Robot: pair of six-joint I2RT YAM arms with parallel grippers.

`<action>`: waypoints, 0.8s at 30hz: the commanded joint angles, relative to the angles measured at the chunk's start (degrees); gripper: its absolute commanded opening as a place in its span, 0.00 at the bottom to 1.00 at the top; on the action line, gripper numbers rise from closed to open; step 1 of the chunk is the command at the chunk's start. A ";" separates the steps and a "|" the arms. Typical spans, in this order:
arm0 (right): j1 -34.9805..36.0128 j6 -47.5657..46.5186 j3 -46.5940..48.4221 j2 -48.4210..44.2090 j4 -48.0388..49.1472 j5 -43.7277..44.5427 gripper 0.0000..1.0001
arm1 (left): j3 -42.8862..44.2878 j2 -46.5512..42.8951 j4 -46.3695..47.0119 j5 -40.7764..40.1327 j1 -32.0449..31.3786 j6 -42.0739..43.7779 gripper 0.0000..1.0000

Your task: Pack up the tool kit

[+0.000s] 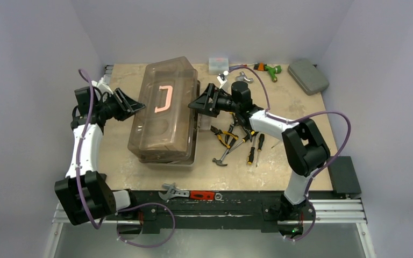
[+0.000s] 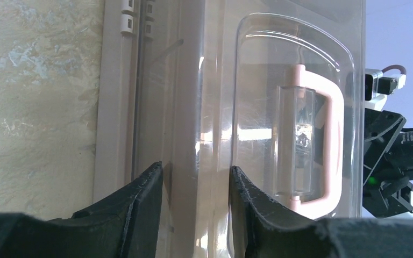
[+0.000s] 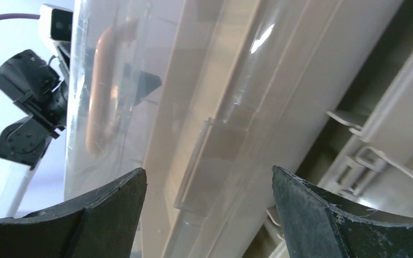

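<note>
Where the left gripper (image 1: 130, 105) meets the left flank of the toolbox (image 1: 164, 134), its jaws stand partly closed astride the lid's rim; whether they actually pinch it cannot be told. The toolbox itself lies flat on the worktop (image 1: 301, 140) between the two grippers, lid uppermost; its long axis runs from the arms' side toward the far side, the far end leaning slightly rightward. On the lid the pale pink handle (image 1: 164, 99) lies folded down, its bar parallel to that axis. Judged from its look, the shell is rigid moulded plastic, bulky rather than heavy; the smooth translucent walls are probably slippery, and far too broad for one pair of jaws. Likely holds are therefore the handle bar or the lid's rim, or both flanks pressed at once. Just right of the toolbox, the right gripper (image 1: 201, 102) faces its right flank, jaws wide apart and holding nothing. Farther right of the toolbox lie the loose hand tools (image 1: 231, 140), not yet packed.
</note>
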 commanded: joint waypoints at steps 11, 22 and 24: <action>4.15 2.75 3.28 -2.76 10.53 -2.18 0.79 | 0.65 -7.53 -13.94 -13.44 -1.86 2.50 0.60; 4.48 2.65 5.36 -4.32 8.86 -2.92 0.76 | 11.94 -20.12 -20.26 -36.73 -19.22 6.28 0.69; 4.60 2.98 5.92 -4.20 9.64 -3.16 0.75 | 13.83 -21.18 -21.73 -39.74 -22.82 7.15 0.69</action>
